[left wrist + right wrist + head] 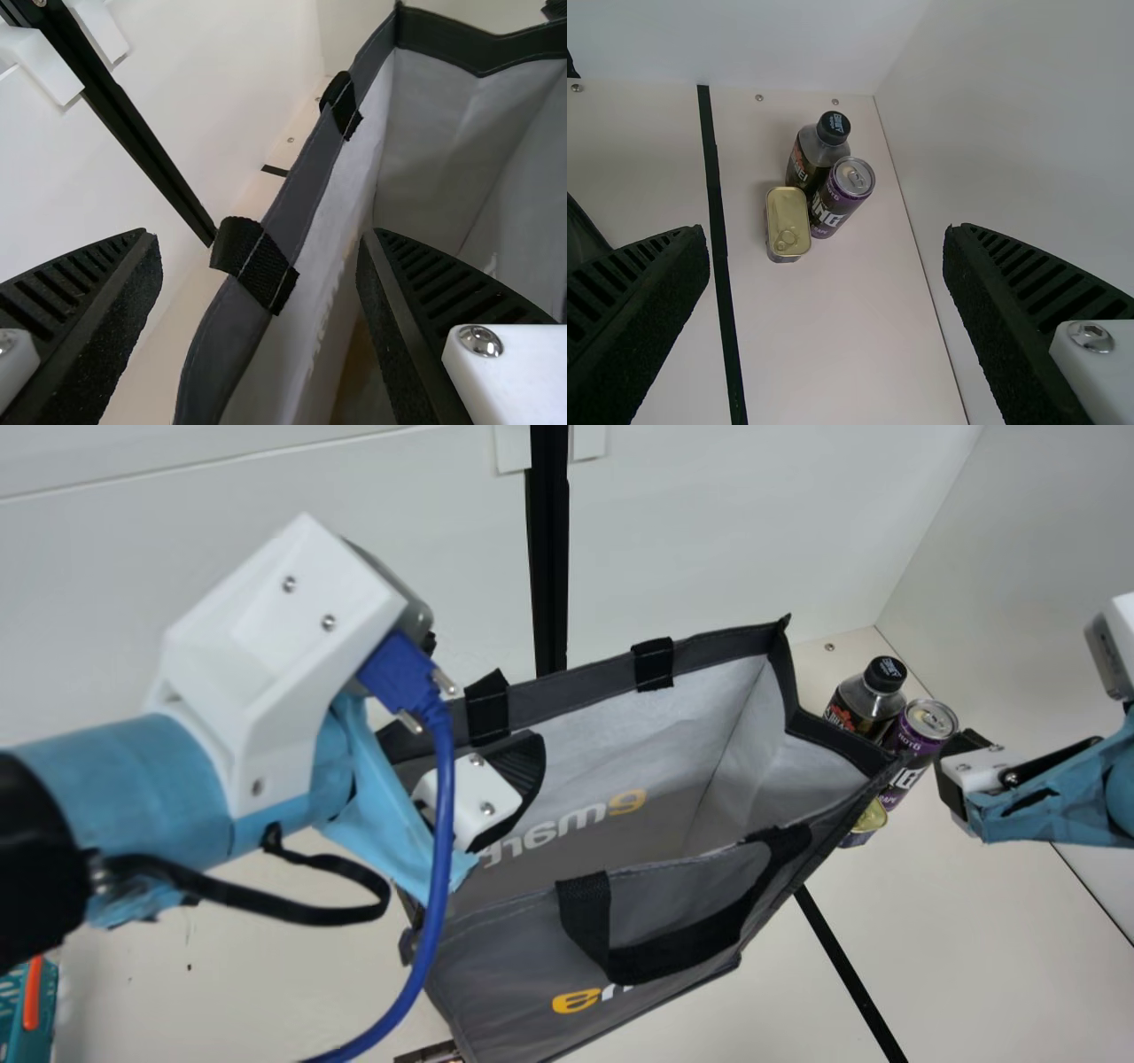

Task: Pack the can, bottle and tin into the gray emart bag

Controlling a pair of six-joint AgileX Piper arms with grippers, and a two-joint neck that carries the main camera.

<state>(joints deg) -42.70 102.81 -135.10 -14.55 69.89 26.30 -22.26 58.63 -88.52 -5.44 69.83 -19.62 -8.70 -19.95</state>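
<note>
Bottle (813, 159), can (838, 200) — upright, tops up.

- Rectangular gold metal tin (872, 820), partly hidden in the main view by the gray fabric bag (496, 965)
- Bag's inner floor, hidden there behind its near wall
- Teal-and-orange object (12, 1020), cut off by that view's left edge

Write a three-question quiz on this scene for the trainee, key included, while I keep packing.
1. True or false: the rim of the gray bag runs between the open fingers of the left hand.
2. What color is the cap on the bottle? (a) red (b) black (c) white
3. How many of the can, bottle and tin are in the bag?

Key: 1 true; 2 b; 3 none, all three are outside.
</note>
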